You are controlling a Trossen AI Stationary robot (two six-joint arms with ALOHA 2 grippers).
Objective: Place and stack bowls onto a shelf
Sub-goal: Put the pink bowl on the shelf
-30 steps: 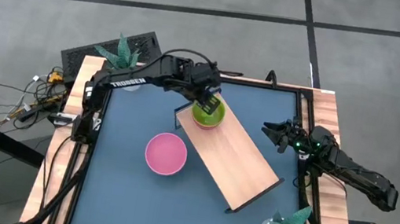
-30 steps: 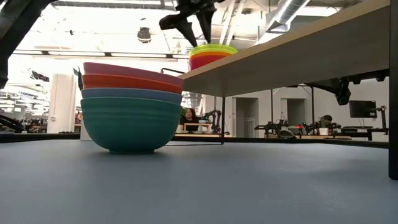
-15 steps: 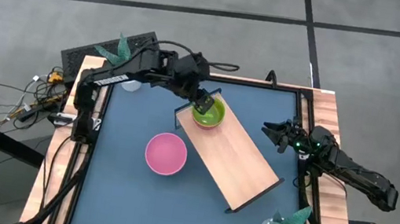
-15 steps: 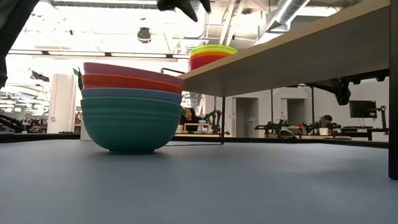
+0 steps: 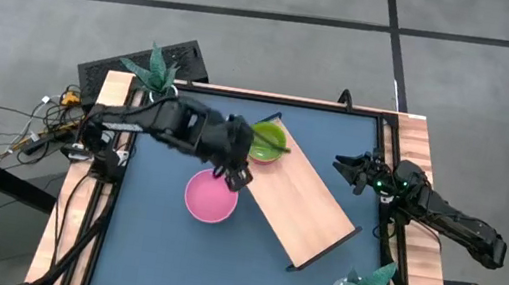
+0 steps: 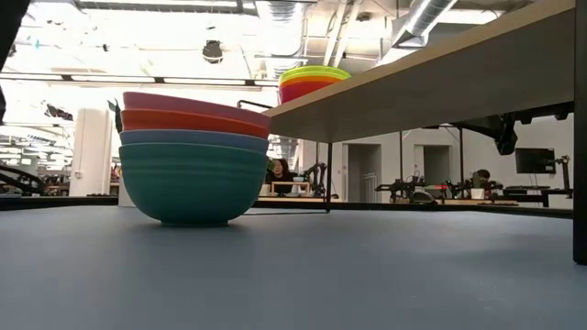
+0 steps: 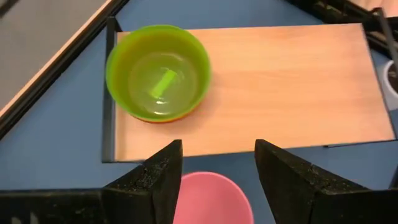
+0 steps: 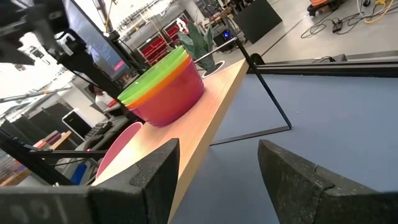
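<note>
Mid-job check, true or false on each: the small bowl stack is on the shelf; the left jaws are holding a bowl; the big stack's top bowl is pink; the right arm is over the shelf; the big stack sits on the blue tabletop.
1. The small bowl stack stands on the shelf. True.
2. The left gripper holds a bowl. False: its jaws are open and empty, above the gap between shelf and big stack.
3. The big stack has a pink bowl on top. True.
4. The right gripper is over the shelf. False: it waits by the table's right rail.
5. The big stack sits on the blue tabletop. True.
</note>
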